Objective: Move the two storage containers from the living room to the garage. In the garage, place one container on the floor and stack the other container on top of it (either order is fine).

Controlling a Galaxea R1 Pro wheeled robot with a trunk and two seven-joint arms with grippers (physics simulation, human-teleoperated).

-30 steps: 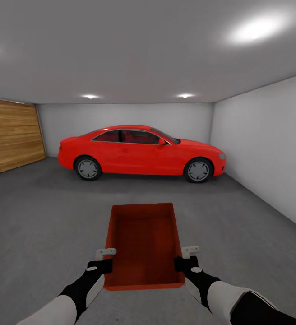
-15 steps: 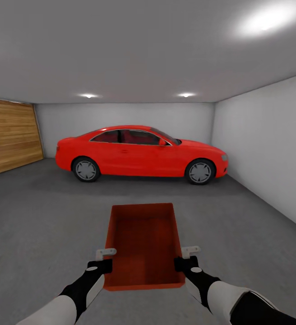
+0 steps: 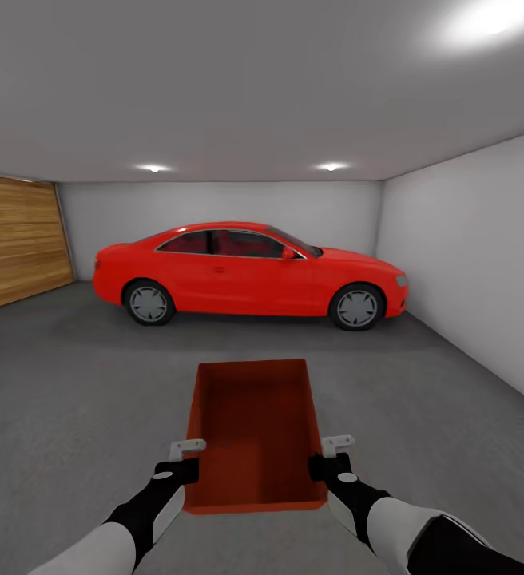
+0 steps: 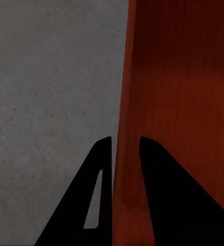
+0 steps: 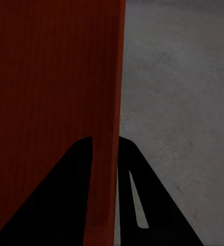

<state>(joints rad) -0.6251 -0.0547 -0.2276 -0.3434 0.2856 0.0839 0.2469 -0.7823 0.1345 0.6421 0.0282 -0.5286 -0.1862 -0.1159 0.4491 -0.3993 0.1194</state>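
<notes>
I'm in the garage, holding one storage container (image 3: pixel 254 435) above the grey floor (image 3: pixel 70 399), left gripper (image 4: pixel 125 154) and right gripper (image 5: pixel 105 151) each pinching a side wall. Thin walls: uneven lowering could twist it loose. Container's empty; red car (image 3: pixel 250 271) well ahead.

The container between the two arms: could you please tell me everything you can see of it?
The container is an orange-red, open-topped rectangular bin with thin plain walls and nothing inside. It sits level, long axis pointing away toward the red car, carried above the grey floor. The left pincer clamps its left wall and the right pincer its right wall, both near the close end. In each wrist view one finger lies inside the wall and one outside it. Nothing else touches it.
</notes>
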